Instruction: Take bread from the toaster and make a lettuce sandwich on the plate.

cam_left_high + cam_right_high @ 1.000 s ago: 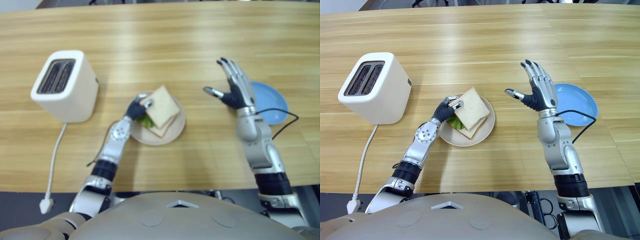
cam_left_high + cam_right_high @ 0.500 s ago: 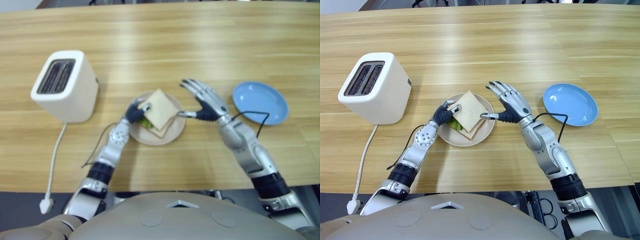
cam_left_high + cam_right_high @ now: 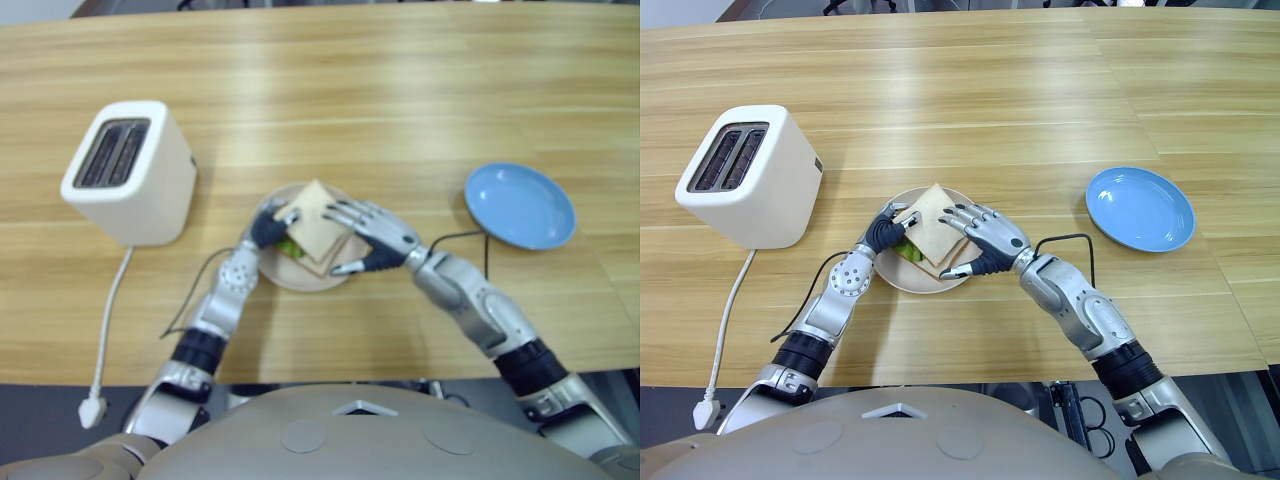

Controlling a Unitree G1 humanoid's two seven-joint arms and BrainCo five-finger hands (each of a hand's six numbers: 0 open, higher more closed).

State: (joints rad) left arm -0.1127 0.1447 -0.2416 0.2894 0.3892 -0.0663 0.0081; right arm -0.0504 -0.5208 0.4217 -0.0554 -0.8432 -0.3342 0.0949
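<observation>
Looking at my feed, the sandwich [image 3: 932, 232] sits on the tan plate [image 3: 902, 280], lettuce [image 3: 908, 250] peeking out left. My left hand [image 3: 883, 232] pinches its left corner, and my right hand [image 3: 990, 243] hovers splayed just above, not gripping. The toaster [image 3: 745, 175] stands off left.

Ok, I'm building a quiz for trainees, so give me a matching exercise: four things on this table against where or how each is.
Things: 1 toaster; 2 blue plate; 3 top bread slice; 4 lettuce.
States: A bare, at the robot's right; B tucked under bread on the tan plate; C white, at the robot's left; D right hand hovering just above it.
Pairs: 1-C; 2-A; 3-D; 4-B.
</observation>
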